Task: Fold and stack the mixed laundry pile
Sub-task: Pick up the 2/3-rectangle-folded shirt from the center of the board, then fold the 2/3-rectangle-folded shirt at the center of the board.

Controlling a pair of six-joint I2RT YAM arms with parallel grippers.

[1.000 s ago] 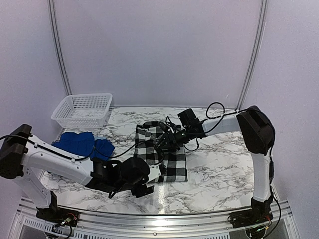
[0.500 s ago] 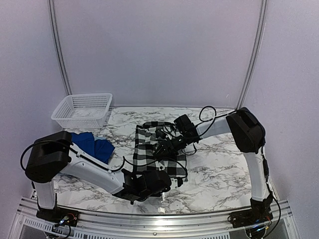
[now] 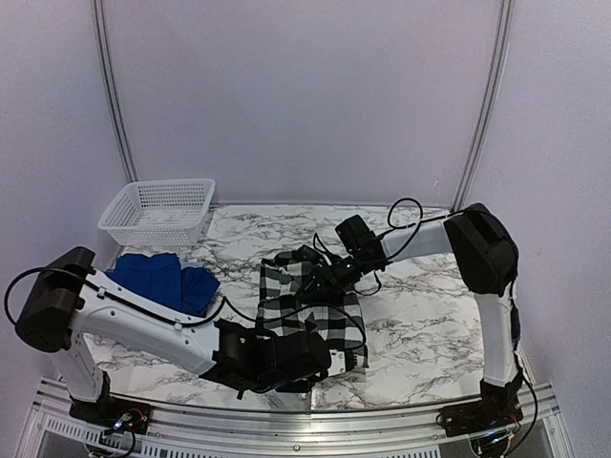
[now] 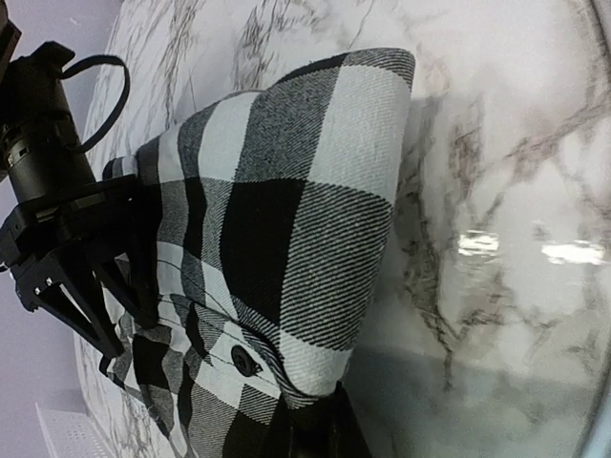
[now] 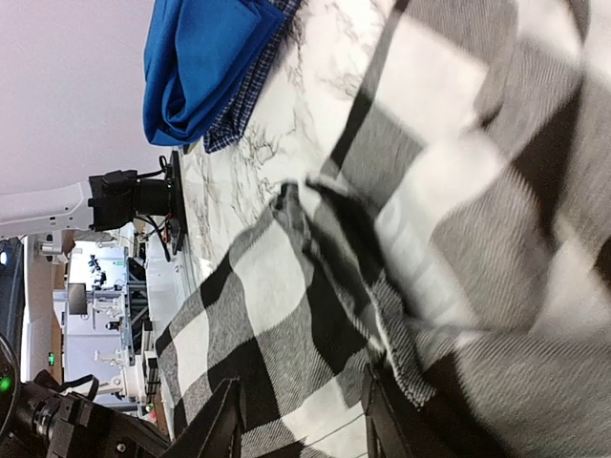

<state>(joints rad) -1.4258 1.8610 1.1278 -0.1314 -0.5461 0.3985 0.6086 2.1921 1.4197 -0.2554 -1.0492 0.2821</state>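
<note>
One garment lies between your two arms: the black-and-white buffalo-check flannel shirt (image 3: 286,307) (image 4: 286,210) (image 5: 477,191), folded into a long strip in the middle of the marble-patterned table (image 3: 420,305). Its long axis runs from the near edge away toward the far wall, and the near end sits a little further right than the far end. The far end is bunched and raised off the marble; the near end is lifted at the corner your left gripper holds.

Your left gripper (image 3: 336,363) (image 4: 315,434) is at the near end, jaws closed tight on the shirt's folded corner. A black button (image 4: 246,361) sits on the cloth just beside that pinch.

Your right gripper (image 3: 320,275) (image 4: 115,320) (image 5: 305,420) is at the raised far end. Its fingers stand part-way apart with flannel between them, but you cannot tell from these views whether they actually clamp it.

To the left, well apart from the flannel, the royal-blue shirt (image 3: 158,277) (image 5: 200,67) lies in a heap, with the small-checked navy cloth (image 5: 250,91) touching it. Beyond that heap, in the far left corner, stands the white plastic lattice basket (image 3: 158,212).
</note>
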